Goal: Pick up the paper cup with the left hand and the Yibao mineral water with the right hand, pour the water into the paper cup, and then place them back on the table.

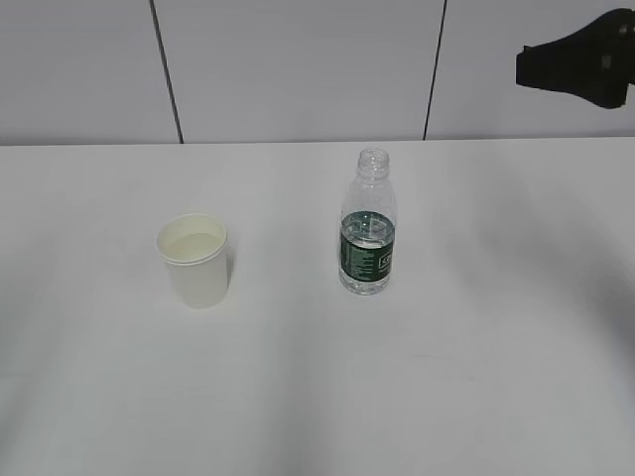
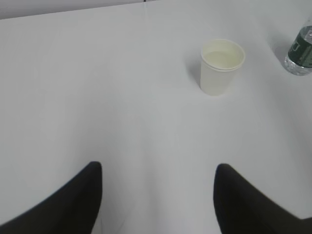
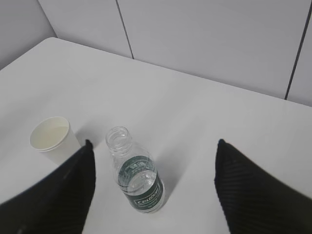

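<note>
Cup (image 1: 194,260) left of centre and bottle (image 1: 368,226) at centre stand free on the worktop (image 1: 476,377). Both jaws wide, empty. Task appears complete or unstarted; any next move would be grasping.

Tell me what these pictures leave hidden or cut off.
- Left hand: absent from the exterior view; left wrist view shows only two finger ends, cut by the bottom edge.
- Right hand: cut by the exterior frame's right edge.
- Yibao mineral water: cropped in the left wrist view.
- Label print: too small.
</note>
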